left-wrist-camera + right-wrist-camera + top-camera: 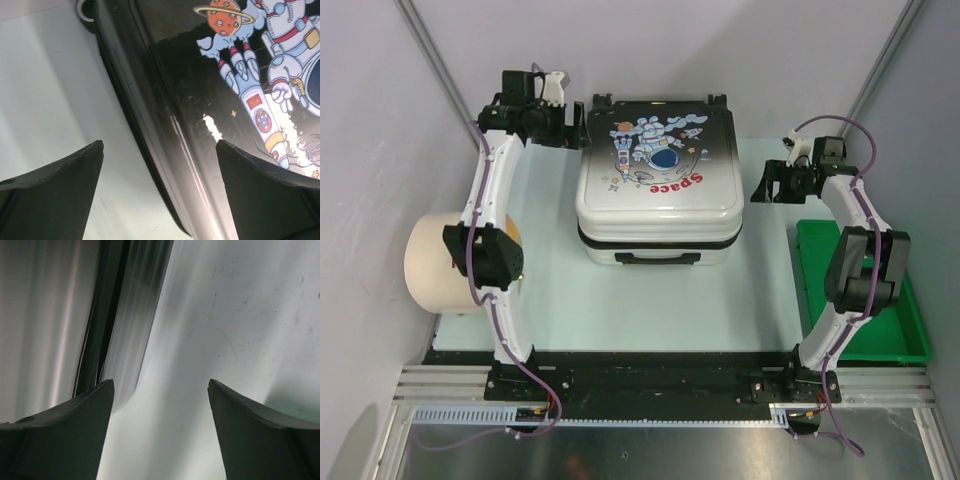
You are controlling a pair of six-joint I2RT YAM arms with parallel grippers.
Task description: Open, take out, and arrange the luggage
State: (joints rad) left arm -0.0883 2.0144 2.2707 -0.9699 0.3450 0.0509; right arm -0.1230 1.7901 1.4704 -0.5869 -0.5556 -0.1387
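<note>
Centrally, luggage on pale table, grey walls

The luggage lies between cylinder and bin.

Beige cylinder part-hidden behind left arm; green bin (right side) behind right arm; luggage cropped in wrist views.

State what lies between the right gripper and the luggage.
Only a bare strip of table separates the right gripper from the luggage; the top external view shows it.
</note>
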